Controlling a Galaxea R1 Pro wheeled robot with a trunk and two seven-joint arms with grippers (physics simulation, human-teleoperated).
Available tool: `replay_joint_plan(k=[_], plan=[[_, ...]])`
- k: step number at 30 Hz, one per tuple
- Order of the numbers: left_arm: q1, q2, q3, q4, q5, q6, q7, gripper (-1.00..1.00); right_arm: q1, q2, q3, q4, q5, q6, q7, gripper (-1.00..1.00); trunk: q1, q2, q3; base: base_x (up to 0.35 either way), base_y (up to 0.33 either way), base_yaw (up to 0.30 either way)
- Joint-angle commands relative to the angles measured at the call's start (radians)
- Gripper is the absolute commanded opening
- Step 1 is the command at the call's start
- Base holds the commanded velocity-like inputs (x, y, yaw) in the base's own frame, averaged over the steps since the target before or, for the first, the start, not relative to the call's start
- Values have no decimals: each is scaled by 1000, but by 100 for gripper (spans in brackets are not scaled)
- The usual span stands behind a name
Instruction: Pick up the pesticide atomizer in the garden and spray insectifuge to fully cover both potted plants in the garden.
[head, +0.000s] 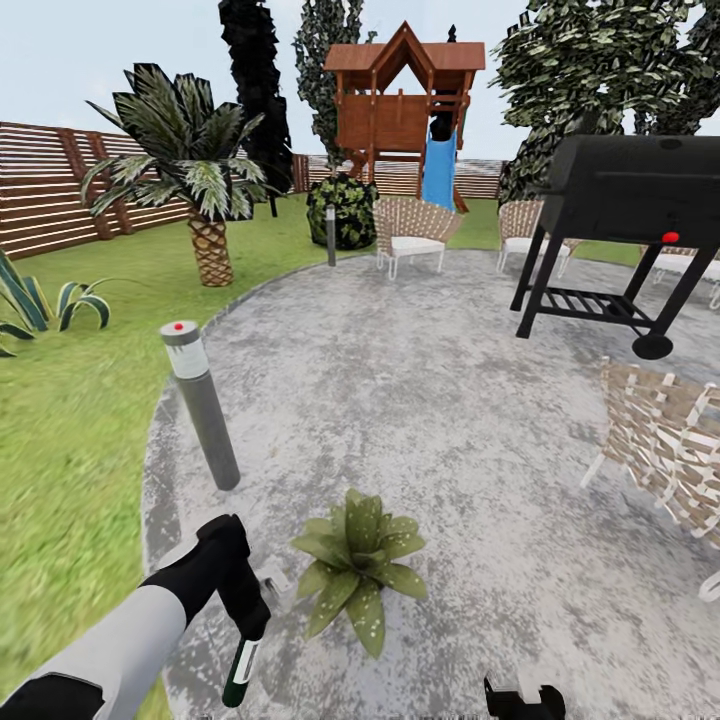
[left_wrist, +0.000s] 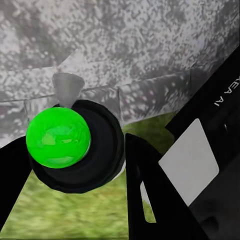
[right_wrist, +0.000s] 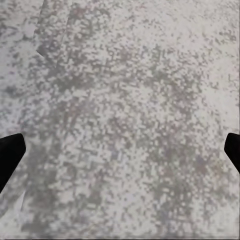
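Pesticide atomizer (head: 240, 672) hangs clamped in the left gripper (head: 245, 625) over the patio's (head: 450, 400) edge, just beside a speckled potted plant (head: 358, 572). It looks light, rigid, slick; grip the body. Right gripper (head: 523, 697) is spread, empty.

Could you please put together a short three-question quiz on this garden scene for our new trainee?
1. True or false: the left gripper holds the spray bottle.
2. Which side of the potted plant does the grey lamp post stand on in the head view: A) left, B) right?
3. Fill in: the plant sits on the stone ____, not the lawn.

Key:
1. True; the bottle hangs from the closed fingers.
2. A.
3. Patio.
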Motion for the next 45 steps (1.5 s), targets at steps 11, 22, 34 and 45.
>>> replay_joint_plan(k=[11,22,34,45], plan=[[0,8,-3,-2,-13,9,13,-100,-1,0,-6,1,11,-4,-3,100,-1,0,-1,-199,175,-151],[0,7,5,-6,-17,9,40,-100,-1,0,-6,1,11,-4,-2,100,-1,0,-1,106,140,-111],[1,7,-5,-4,-17,7,73,-100,-1,-4,-6,1,11,-4,-3,100,-1,0,-1,268,168,0],[43,-27,3,14,3,0,157,-100,-1,-4,-7,-2,9,-5,-4,100,-1,0,-1,12,2,-2]])
